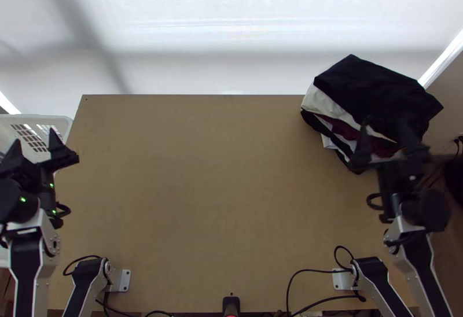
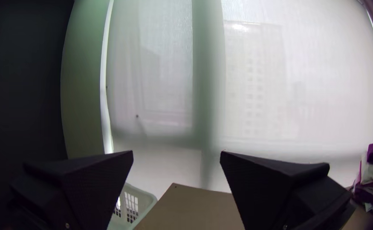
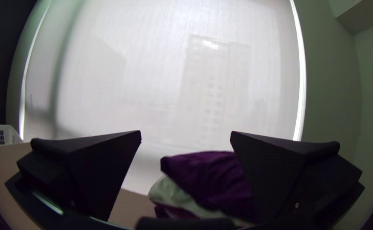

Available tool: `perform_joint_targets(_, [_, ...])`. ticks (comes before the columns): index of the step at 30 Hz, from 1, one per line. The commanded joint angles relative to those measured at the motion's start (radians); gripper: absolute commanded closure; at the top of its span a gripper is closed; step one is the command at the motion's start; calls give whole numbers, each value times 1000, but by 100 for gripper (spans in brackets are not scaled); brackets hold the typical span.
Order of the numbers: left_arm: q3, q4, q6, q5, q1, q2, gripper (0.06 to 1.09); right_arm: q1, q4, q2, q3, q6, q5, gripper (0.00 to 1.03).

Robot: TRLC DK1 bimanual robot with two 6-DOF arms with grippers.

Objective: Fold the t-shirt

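Two black hands are parted wide, with nothing held: the left hand [image 2: 177,151] at the left edge by a white basket [image 1: 36,120], the right hand [image 3: 186,132] at the near side of a clothes pile [image 1: 370,85] at the far right corner of the tabletop [image 1: 220,172]. The t-shirt is probably the dark top garment, lying folded or bunched over white and maroon layers; which, I cannot tell. The step now seems to be drawing both empty hands back. If the top garment is to be taken off later, best for the right hand to pinch just the top layer's near edge, since a deep bite could drag lower garments along. Lift before drawing it toward the middle, then let the left hand take another corner to spread it flat.
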Motion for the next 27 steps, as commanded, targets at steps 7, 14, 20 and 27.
perform_joint_targets(7, [-319, 24, 36, -11, 4, -232, 9, 26, -8, -262, -312, -12, 1, 5])
perform_joint_targets(14, [-467, 24, 55, -11, -2, -315, 10, 51, -111, -484, -448, -6, -1, 5])
perform_joint_targets(20, [-551, 35, 58, -2, -22, -345, 10, 66, -315, -587, -503, 23, 2, 5])
perform_joint_targets(27, [-632, -19, 67, 55, -25, -441, 10, 54, -362, -556, -503, 182, 24, 5])
